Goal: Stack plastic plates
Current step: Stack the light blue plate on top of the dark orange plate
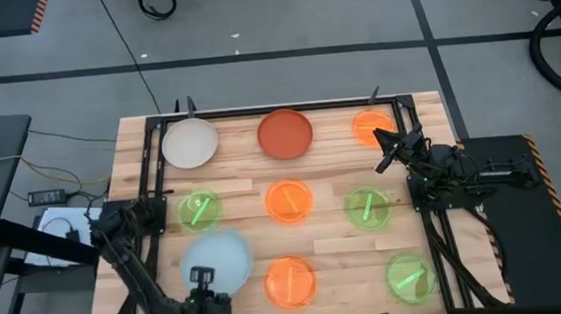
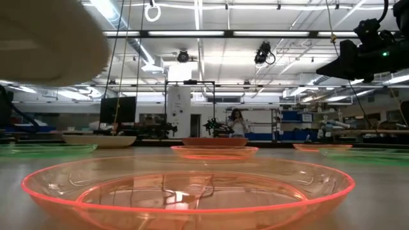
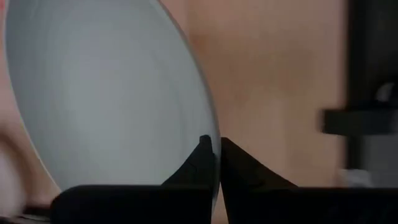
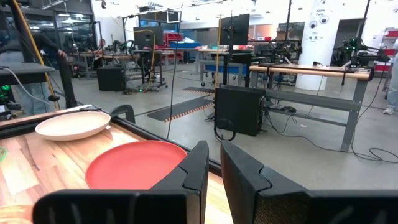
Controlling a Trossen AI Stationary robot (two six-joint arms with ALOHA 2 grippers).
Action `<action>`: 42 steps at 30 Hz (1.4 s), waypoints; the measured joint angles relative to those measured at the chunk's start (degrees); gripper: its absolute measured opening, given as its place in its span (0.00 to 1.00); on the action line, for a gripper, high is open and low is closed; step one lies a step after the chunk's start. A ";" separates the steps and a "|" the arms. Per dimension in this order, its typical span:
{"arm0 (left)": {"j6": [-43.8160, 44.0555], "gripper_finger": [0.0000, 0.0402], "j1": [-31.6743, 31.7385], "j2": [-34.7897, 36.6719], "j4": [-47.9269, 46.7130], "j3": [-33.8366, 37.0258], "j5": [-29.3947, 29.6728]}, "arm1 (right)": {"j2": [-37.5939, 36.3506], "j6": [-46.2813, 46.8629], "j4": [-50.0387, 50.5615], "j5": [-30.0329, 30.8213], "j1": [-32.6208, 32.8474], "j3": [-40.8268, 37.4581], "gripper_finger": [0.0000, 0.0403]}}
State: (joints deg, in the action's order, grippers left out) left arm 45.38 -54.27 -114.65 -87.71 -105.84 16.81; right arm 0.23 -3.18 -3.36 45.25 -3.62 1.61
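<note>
The pale blue plate [image 1: 218,254] [image 3: 106,93] is held by my left gripper [image 1: 202,278] [image 3: 216,149] at the table's near left. It shows high up in the low view as a pale underside [image 2: 45,38]. My right gripper [image 1: 385,147] [image 4: 214,158] is slightly open and empty, above the table beside the far-right orange plate [image 1: 368,125]. The off-white plate [image 1: 190,143] [image 4: 73,124] and the rust-red plate [image 1: 285,134] [image 4: 134,165] lie flat in the far row. The other orange plates [image 1: 289,201] [image 1: 290,282] and the green plates [image 1: 199,210] [image 1: 367,208] [image 1: 410,277] lie flat, each apart. My left gripper pinches the pale blue plate's rim [image 3: 210,124] at its near edge between the two fingers. The fingers point down from above, one inside the rim and one outside it. The plate is lifted clear of the table and juts away from the gripper toward the far side.
A black frame [image 1: 153,187] runs around the wooden table top [image 1: 337,243]. Bare wood shows between the plates. The nearest orange plate [image 2: 192,191] fills the low view's foreground. Beyond the far edge are the workshop floor and a dark cabinet [image 4: 239,109], with a person [image 2: 236,121] far off.
</note>
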 joint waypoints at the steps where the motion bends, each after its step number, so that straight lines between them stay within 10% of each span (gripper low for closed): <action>1: -2.50 0.04 0.94 0.00 -0.69 0.00 1.56 | 0.00 0.00 0.00 0.01 0.00 0.00 0.13; 17: -44.91 0.04 34.59 4.30 6.44 0.31 17.00 | 0.02 0.00 -0.07 0.00 0.00 0.00 0.13; 31: -76.29 0.04 66.35 4.66 27.90 0.31 -0.73 | 0.02 0.45 -2.33 -0.53 0.00 0.00 0.13; 42: -88.14 0.04 76.03 -3.54 35.41 0.33 -6.65 | 0.22 7.98 -8.23 -3.49 -0.58 0.00 0.13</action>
State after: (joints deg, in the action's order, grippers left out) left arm -42.76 21.76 -118.19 -52.31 -105.51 10.16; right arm 0.45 4.80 -11.58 41.77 -4.19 1.61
